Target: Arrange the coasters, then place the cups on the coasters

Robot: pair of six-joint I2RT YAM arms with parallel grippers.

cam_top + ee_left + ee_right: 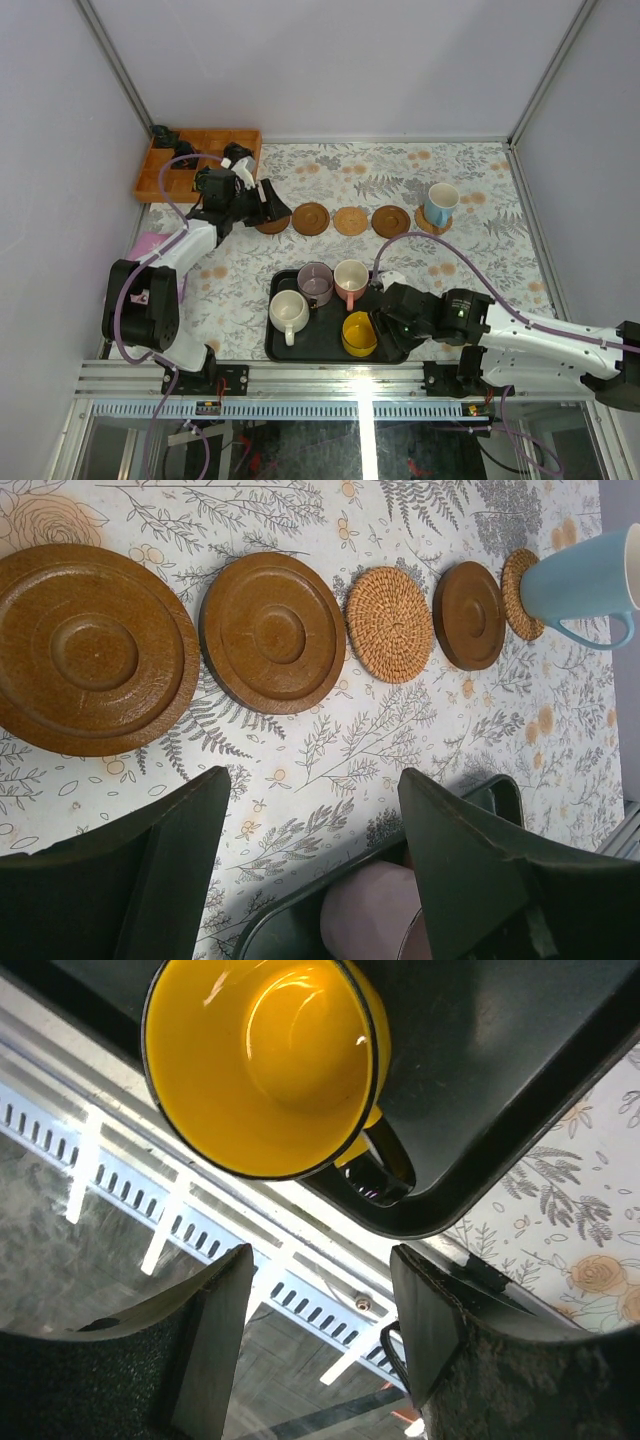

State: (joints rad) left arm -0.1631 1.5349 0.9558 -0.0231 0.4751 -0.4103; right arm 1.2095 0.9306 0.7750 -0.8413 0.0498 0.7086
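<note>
Five coasters lie in a row across the flowered cloth: two brown discs (90, 645) (272, 630), a woven one (390, 623), a dark brown one (470, 615) and a woven one (517, 590) under the light blue cup (440, 203). My left gripper (278, 208) hovers open and empty over the row's left end, covering part of the leftmost coaster (270, 227). On the black tray (330, 350) stand the cream cup (289, 312), mauve cup (315, 283), pink cup (350, 280) and yellow cup (260, 1060). My right gripper (320, 1255) is open by the yellow cup's handle (385, 1155), holding nothing.
An orange wooden box (215, 140) with dark items sits at the back left corner. A pink patch (148, 243) shows beside the left arm. The aluminium rail (330, 380) runs along the near edge, just below the tray. White walls close in the sides and back.
</note>
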